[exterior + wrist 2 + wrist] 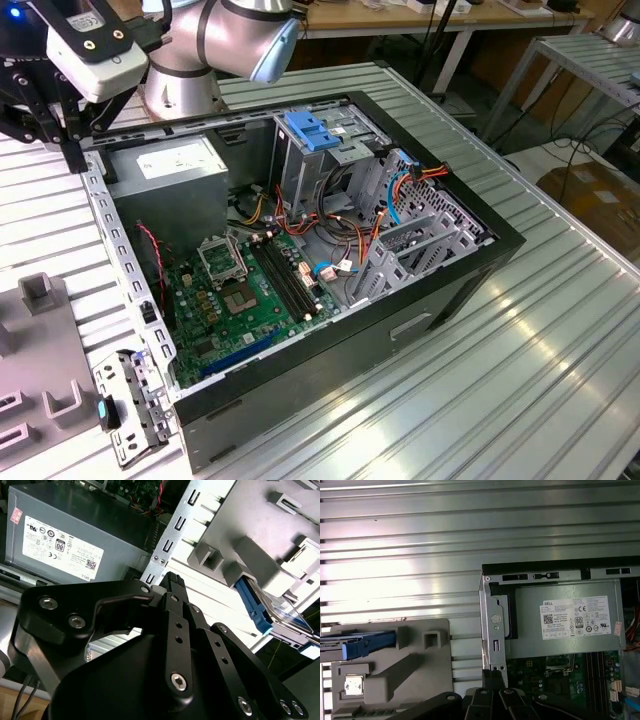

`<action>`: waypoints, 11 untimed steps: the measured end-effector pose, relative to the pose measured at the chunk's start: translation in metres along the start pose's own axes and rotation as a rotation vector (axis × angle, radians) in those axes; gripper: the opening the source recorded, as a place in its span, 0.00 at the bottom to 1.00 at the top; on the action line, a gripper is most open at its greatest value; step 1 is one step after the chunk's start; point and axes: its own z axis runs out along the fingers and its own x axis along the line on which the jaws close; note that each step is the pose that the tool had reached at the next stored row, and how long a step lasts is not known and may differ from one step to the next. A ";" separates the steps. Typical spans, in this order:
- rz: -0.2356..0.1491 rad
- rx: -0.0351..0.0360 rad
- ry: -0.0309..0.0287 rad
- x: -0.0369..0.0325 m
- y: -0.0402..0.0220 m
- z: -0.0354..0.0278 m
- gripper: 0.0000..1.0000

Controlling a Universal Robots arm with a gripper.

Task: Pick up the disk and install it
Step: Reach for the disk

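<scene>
At the exterior view's upper left the gripper [74, 156] hangs by the case [104, 205] rim, jaws pressed together, holding nothing. The disk [356, 647] sits apart in a grey holder [420, 670].

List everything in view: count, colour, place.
table: one, ribbed metal, under everything
computer case: one, black, open, on the table
fixture: one, grey, on the table beside the case
disk: one, blue-framed, held in the fixture
power supply: one, grey, inside the case
motherboard: one, green, on the case floor
latch: one, blue, atop the drive cage
arm: one, silver, behind the case in the exterior view
gripper: one, black, at the case edge by the power supply
</scene>
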 end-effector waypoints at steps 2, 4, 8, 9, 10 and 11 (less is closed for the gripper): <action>0.000 0.0000 0.0000 0.0013 -0.0001 0.0000 0.11; 0.000 0.0000 0.0000 0.0028 -0.0002 0.0000 0.11; 0.000 0.0000 0.0001 0.0073 -0.0006 -0.0001 0.11; 0.000 0.0000 0.0000 0.0081 -0.0006 0.0000 0.11; 0.000 0.0000 0.0000 0.0087 -0.0007 -0.0001 0.11; 0.000 0.0000 0.0000 0.0095 -0.0007 -0.0001 0.11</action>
